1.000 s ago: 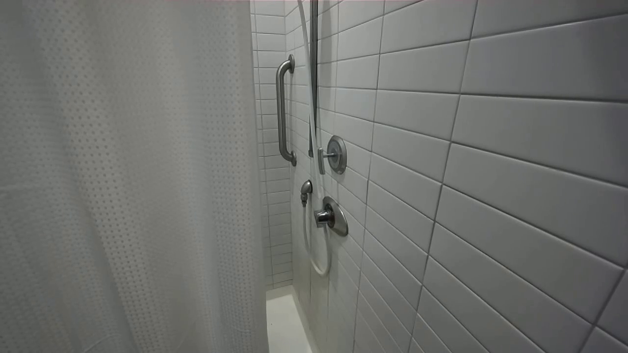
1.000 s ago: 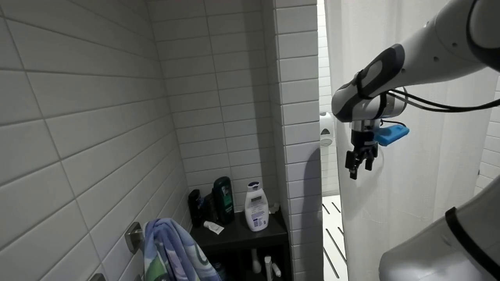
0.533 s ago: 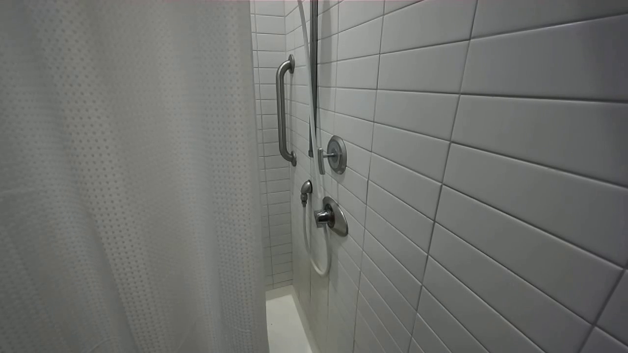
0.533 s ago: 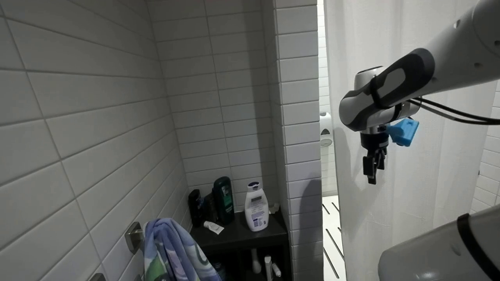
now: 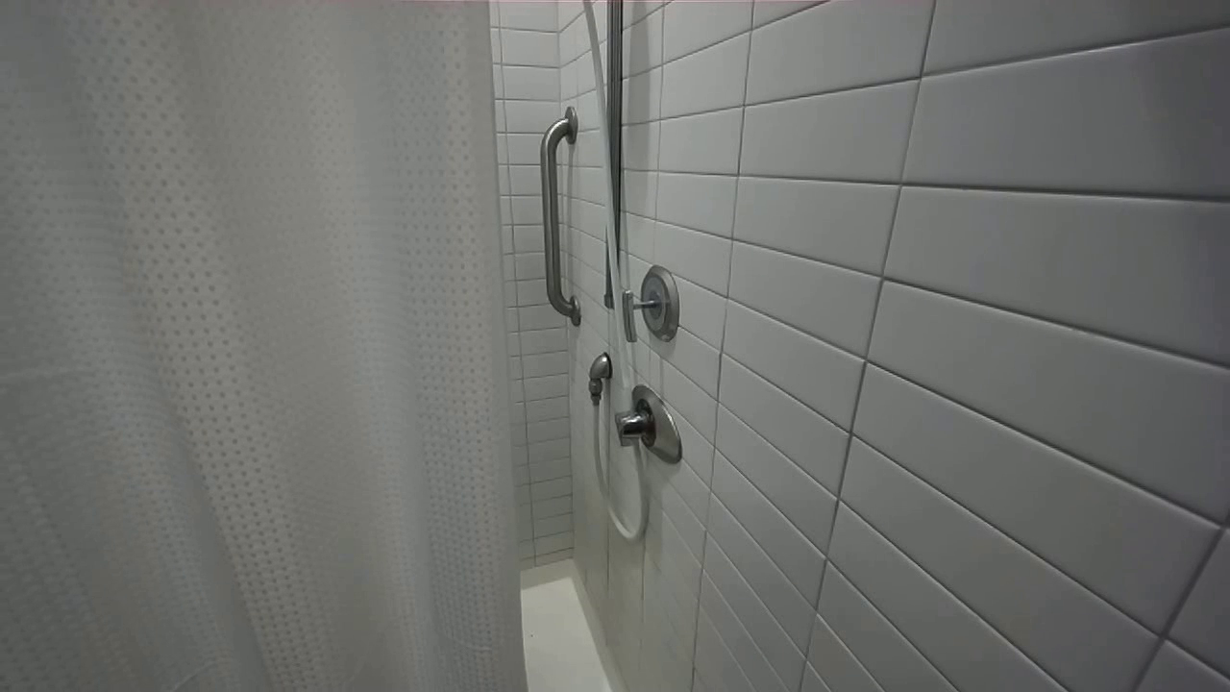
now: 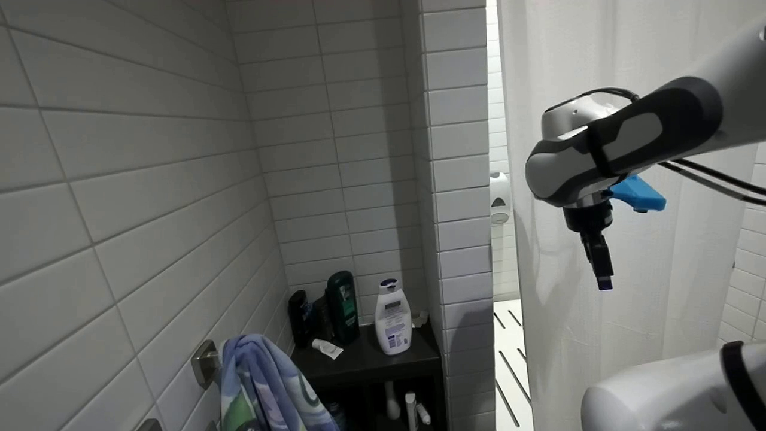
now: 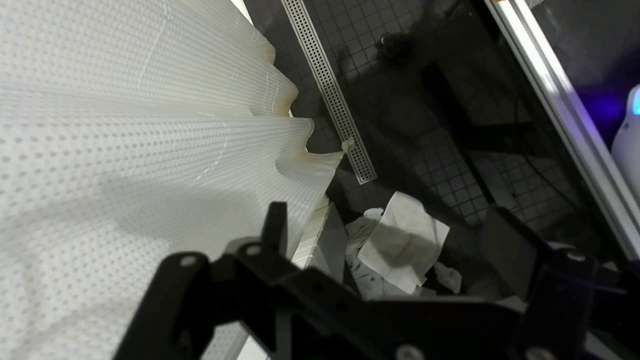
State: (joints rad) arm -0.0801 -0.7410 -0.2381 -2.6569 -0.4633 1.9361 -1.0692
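My gripper (image 6: 605, 282) hangs in front of the white shower curtain (image 6: 652, 263) with its fingers pointing down. In that exterior view the fingers overlap, seen from the side. In the wrist view my gripper (image 7: 389, 212) has its jaws wide apart with nothing between them. One finger (image 7: 274, 225) stands in front of the dotted curtain (image 7: 125, 145), the nearest thing. I cannot tell whether they touch. The curtain also fills the left of an exterior view (image 5: 288, 288), where no gripper shows.
A dark shelf (image 6: 359, 366) holds a white bottle (image 6: 394, 320), a green bottle (image 6: 343, 308) and a tube. A towel (image 6: 263, 377) hangs by it. White papers (image 7: 402, 240), a floor drain (image 7: 325, 80) and a metal rail (image 7: 565, 85) lie below. A grab bar (image 5: 551, 221) and shower valves (image 5: 658, 423) are on tile.
My gripper has moved right and slightly down in an exterior view, and the wrist has turned so the fingers now overlap there. The curtain's folds have shifted slightly.
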